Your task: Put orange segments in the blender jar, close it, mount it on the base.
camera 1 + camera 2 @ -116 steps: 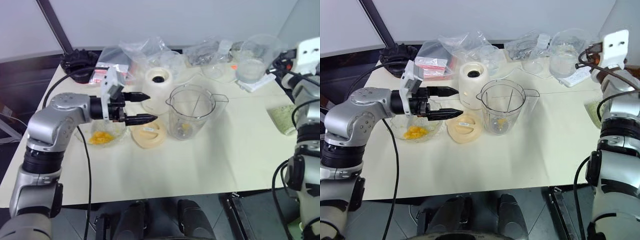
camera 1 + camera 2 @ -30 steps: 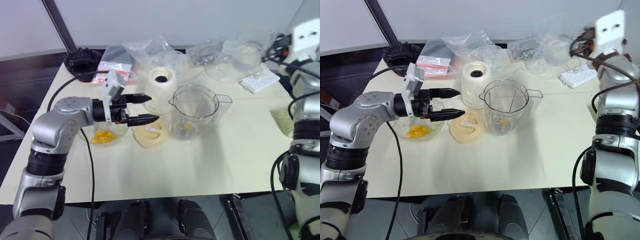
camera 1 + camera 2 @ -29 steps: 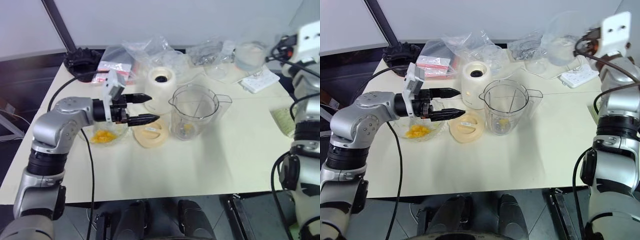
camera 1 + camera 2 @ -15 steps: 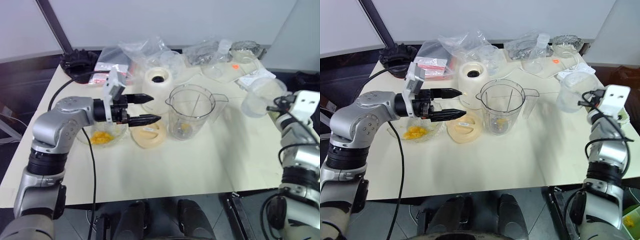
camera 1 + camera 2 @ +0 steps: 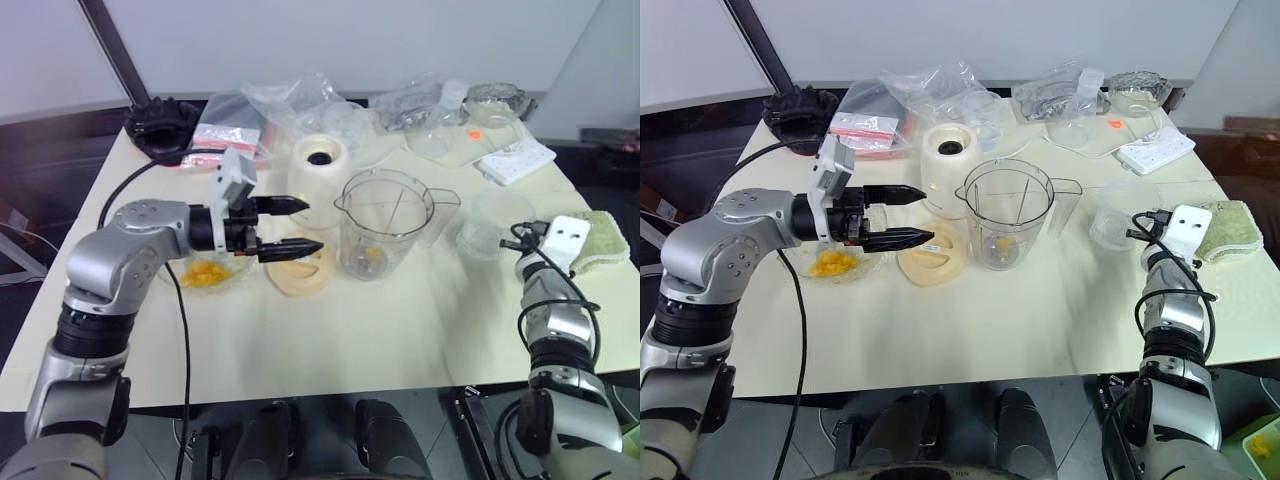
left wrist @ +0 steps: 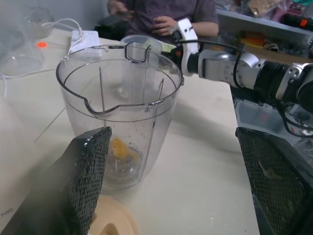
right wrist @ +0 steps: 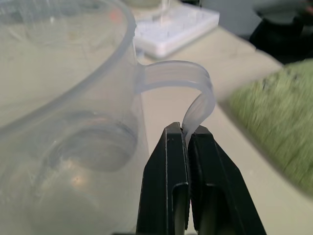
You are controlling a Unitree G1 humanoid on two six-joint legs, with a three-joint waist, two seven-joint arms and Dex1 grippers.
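The clear blender jar (image 5: 390, 222) stands mid-table with one orange segment (image 6: 122, 149) at its bottom. More orange segments (image 5: 205, 272) lie in a scalloped glass bowl to its left. Behind the jar's left side stands the cream base (image 5: 320, 175). My left gripper (image 5: 305, 224) hovers open and empty between bowl and jar, pointing at the jar. My right gripper (image 7: 187, 132) is shut on the handle of a clear plastic cup (image 5: 1112, 218), low over the table right of the jar.
A pale-orange lid (image 5: 298, 270) lies flat under my left fingers. A green cloth (image 5: 1230, 228) sits at the right edge, a white power strip (image 5: 515, 160) and plastic bags (image 5: 300, 100) at the back. A person (image 6: 166, 14) sits beyond the table.
My right arm has come down from high at the back right, bringing the clear cup to table level right of the jar. The left gripper has stayed put.
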